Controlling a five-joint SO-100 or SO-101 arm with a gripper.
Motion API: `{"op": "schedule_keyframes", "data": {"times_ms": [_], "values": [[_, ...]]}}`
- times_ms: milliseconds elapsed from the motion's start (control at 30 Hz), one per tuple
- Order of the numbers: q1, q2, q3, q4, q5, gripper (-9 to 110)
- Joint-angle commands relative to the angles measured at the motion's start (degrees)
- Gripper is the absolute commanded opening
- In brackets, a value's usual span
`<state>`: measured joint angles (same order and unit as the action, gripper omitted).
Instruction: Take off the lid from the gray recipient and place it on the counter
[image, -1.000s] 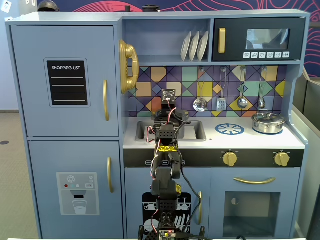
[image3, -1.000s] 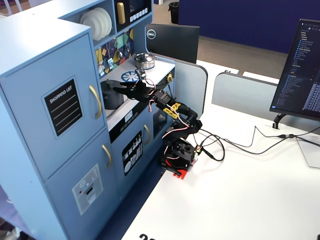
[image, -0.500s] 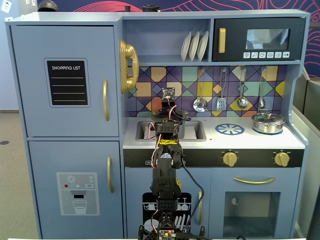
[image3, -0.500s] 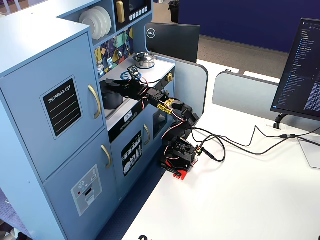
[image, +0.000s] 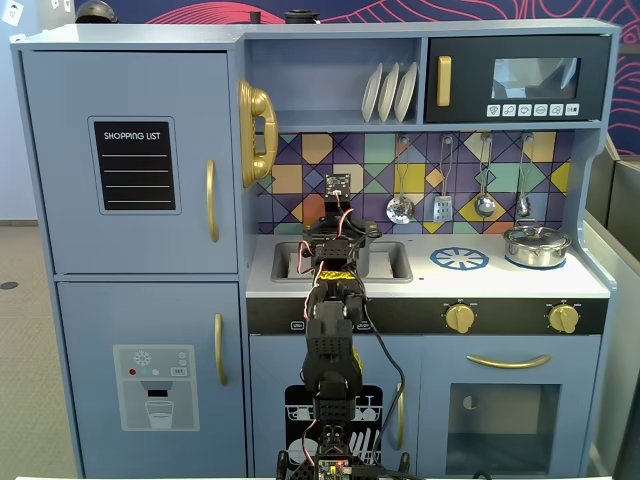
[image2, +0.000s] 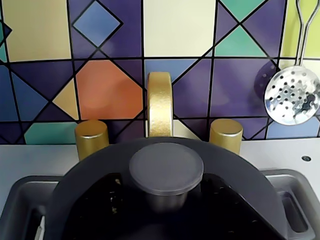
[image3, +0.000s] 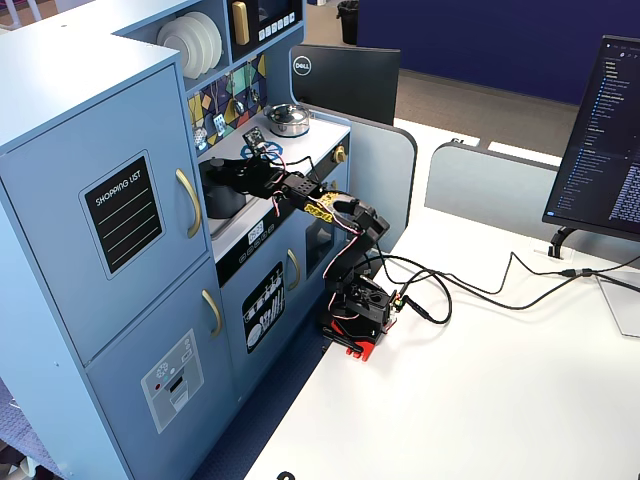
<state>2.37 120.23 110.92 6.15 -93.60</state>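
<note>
Over the sink (image: 395, 262) of the toy kitchen, the gripper (image: 335, 232) reaches toward the back wall, right at the lid (image2: 165, 200) of the gray recipient (image3: 222, 190), which stands in or over the sink cut-out. The wrist view shows the lid's flat round knob (image2: 166, 168) dead centre and very close, with the gold tap (image2: 160, 104) and its two gold handles just behind it. Whether the fingers are spread or closed cannot be told; no view shows the tips clearly.

To do this step well, I judge the fingers should straddle the knob evenly, close under its wider top (the neck below looks narrower), then lift straight up until the lid clears the pot's rim.

Room is tight behind: the tap and the patterned backsplash are near, and hanging utensils, such as the slotted spoon (image2: 292, 94), sit up and to the right in the wrist view. The open stretch of the counter (image: 420, 280) lies to the right in the front fixed view, around the blue burner ring (image: 459, 259); the silver pot (image: 537, 245) farther right is best avoided.
</note>
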Motion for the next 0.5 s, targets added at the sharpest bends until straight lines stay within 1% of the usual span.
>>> {"op": "schedule_keyframes", "data": {"times_ms": [0,100,267,467], "values": [[-0.3,-1.1,-3.7,-3.4,-0.7,9],[-0.5,-1.9,-3.5,-4.2,-1.9,0],[-0.3,-2.7,-3.3,-7.3,0.4,0],[-0.4,-1.2,-3.4,-9.3,0.4,0]]}}
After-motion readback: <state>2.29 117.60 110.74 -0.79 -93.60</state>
